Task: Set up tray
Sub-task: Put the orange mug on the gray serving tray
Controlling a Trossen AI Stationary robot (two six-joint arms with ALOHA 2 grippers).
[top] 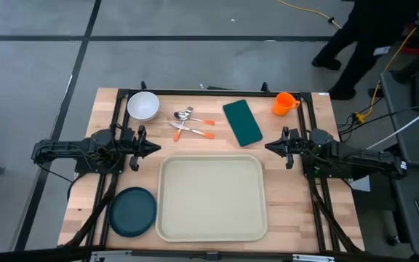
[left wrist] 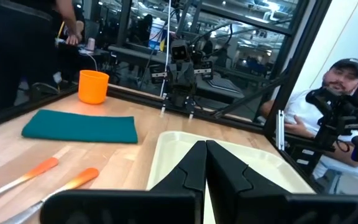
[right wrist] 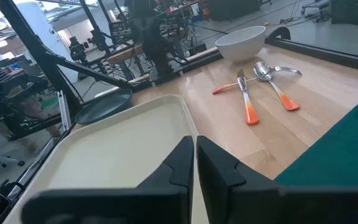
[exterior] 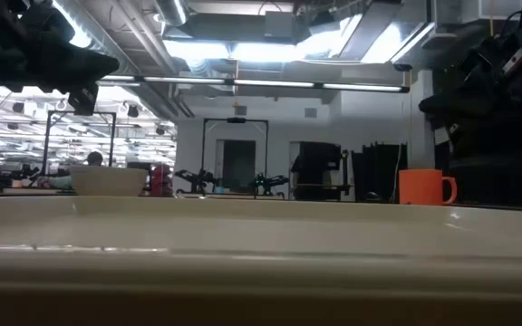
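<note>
1. From above, the tray (top: 211,197) lies flat on the wooden counter (top: 297,211), toward its near edge and between the two arms, with nothing in it.
2. The left pincer (top: 153,148) hangs just off the tray's far left corner, tips pressed together and holding nothing. The right pincer (top: 269,147) hangs off the far right corner, likewise pressed together and empty-handed.
3. Only the high view gives the whole layout: a white bowl (top: 143,106) at the far left, a spoon (top: 193,116) and fork (top: 191,130) with orange handles beside it, a green napkin (top: 242,121) past the tray's far edge, an orange mug (top: 284,104) at the far right, and a dark plate (top: 132,212) just beside the tray's left side.
4. The low view is filled at the bottom by the tray's rim (exterior: 261,263) (seen so close that it blocks the counter), with the bowl (exterior: 107,181) and mug (exterior: 426,187) showing over it.
5. The left wrist view shows the left fingers (left wrist: 188,169) meeting over the tray (left wrist: 253,163), the napkin (left wrist: 79,127) and mug (left wrist: 93,86) beyond, and a seated person (left wrist: 328,109) outside the frame, whom the high view misses.
6. The right wrist view shows the plate (right wrist: 102,107) touching the tray's edge (right wrist: 114,146), the cutlery crossed, and the bowl (right wrist: 241,42) behind.
7. A standing person (top: 369,33) appears past the far right corner from above.
</note>
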